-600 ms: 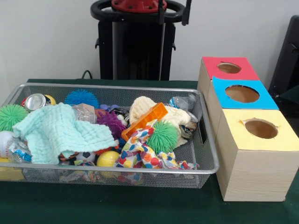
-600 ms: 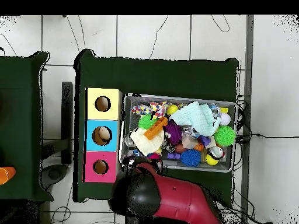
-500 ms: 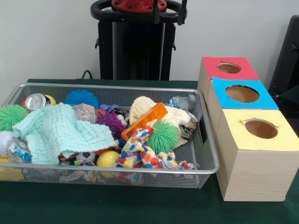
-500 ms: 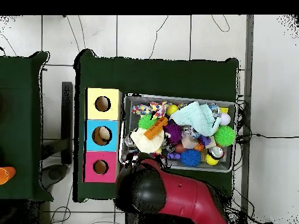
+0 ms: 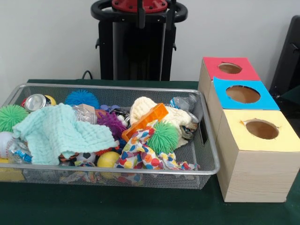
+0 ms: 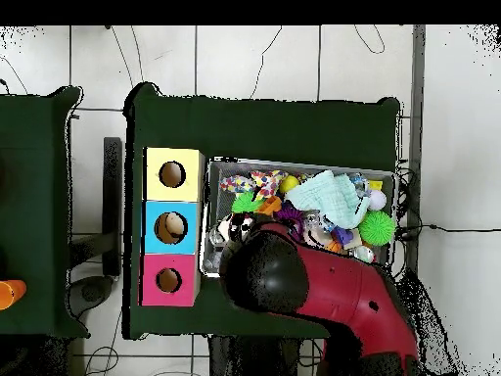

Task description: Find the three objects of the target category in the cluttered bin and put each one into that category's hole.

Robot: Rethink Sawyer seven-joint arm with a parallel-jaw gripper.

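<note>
Found the wire bin (image 5: 206, 154) on the green desk (image 5: 140, 208), left of a row of three wooden boxes. Noted a round hole in each lid: red box (image 5: 248, 70) farthest, blue box (image 5: 262, 101) in the middle, yellow box (image 5: 281, 138) nearest. Could not tell from the frames which category was the target; all of the clutter lay inside the bin, none of it at a hole.

Counted in the bin, in the front view: a mint cloth (image 5: 58, 131) spread over the left half; a crushed can (image 5: 35, 101) and a blue spiky ball (image 5: 81, 97) at the far side; a purple spiky ball (image 5: 111, 123) near the centre, just right of the mint cloth. Saw an orange plastic piece (image 5: 145, 121) lying tilted across a cream knitted cloth (image 5: 157, 108), with a green spiky ball (image 5: 162, 137) just below it and touching a spotted multicoloured cloth (image 5: 138, 154) at the near wall. Saw a yellow ball (image 5: 108, 159) by that cloth, on its left, and a second green spiky ball (image 5: 10, 116) at the far left end.

Caught only the claw (image 5: 155, 8) at the top edge of the front view: two dark tips apart, nothing between them, high above the bin's far wall. Watched from overhead the red and black arm (image 6: 333, 294) covering part of the bin on the side next to the robot's base, its black head near the boxes' end.
</note>
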